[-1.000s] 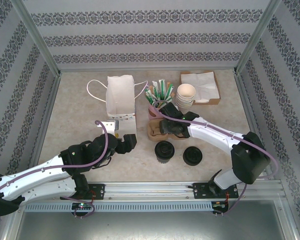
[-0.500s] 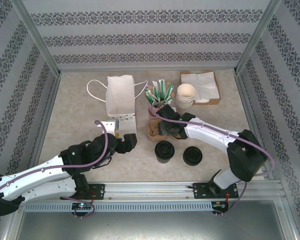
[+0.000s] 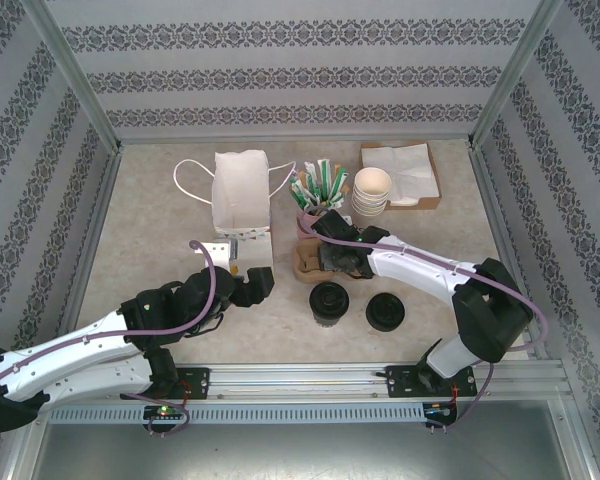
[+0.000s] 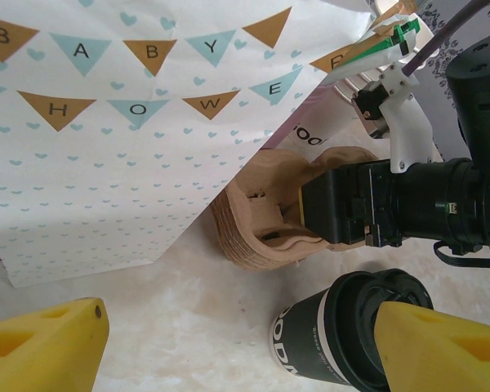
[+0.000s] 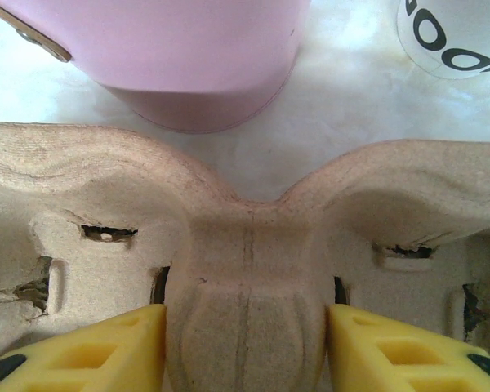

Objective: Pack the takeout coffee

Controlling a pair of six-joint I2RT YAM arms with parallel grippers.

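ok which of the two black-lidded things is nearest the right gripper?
The left lidded cup, directly in front of the cardboard carrier that the right gripper grips. The other black-lidded thing sits further right, apart from the carrier.

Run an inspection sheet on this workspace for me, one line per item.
Surface: beige stone-look table, no spills seen.
Job's things: lidded coffee cup upright near the front; pulp cup carrier just behind it; white handled bag further back.
Clutter: black lids beside the coffee; stack of lidless cups; pink cup behind the carrier; napkin tray.
Grippers: right gripper closed on the carrier's centre post; left gripper open and empty, near the bag.
Cables: purple cables lying along each arm.
Surroundings: patterned walls, metal frame.
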